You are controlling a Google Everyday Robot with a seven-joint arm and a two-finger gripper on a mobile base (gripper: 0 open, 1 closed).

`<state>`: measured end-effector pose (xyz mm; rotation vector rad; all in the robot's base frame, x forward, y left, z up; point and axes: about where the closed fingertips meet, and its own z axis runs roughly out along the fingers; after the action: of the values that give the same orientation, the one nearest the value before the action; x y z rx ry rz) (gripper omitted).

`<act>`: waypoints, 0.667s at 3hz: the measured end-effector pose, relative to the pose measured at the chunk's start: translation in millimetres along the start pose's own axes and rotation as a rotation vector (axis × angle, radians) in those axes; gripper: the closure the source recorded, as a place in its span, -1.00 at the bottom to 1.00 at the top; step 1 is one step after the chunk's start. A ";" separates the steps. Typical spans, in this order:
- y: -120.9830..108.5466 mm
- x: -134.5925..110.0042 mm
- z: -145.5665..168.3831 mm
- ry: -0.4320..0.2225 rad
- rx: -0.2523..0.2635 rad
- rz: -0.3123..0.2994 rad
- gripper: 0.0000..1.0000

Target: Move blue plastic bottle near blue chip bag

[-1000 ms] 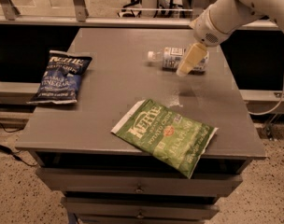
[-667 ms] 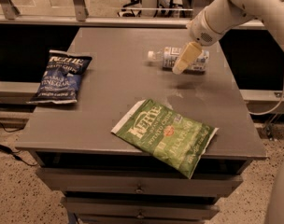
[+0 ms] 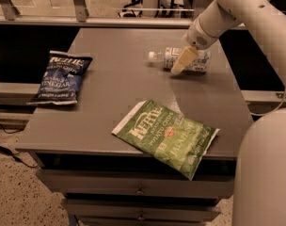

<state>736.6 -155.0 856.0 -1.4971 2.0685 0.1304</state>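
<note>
The blue plastic bottle (image 3: 194, 60) lies on its side at the back right of the grey table (image 3: 124, 84), with its white cap (image 3: 153, 55) pointing left. My gripper (image 3: 181, 62) reaches down from the upper right and sits over the middle of the bottle, covering part of its label. The blue chip bag (image 3: 60, 76), dark navy with white lettering, lies flat near the table's left edge, far from the bottle.
A larger green Kettle chip bag (image 3: 166, 135) lies at the front of the table, its corner over the front edge. My white arm (image 3: 237, 8) crosses the upper right. Drawers (image 3: 138, 189) sit under the tabletop, and a rail (image 3: 86, 20) runs behind it.
My gripper has moved a little to the left along the bottle. The bottle and both bags have not moved.
</note>
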 end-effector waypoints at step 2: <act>0.2 -6.3 0.9 0.039 -0.034 -0.016 0.28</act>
<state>738.0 -149.3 858.4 -1.5475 2.0949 0.1322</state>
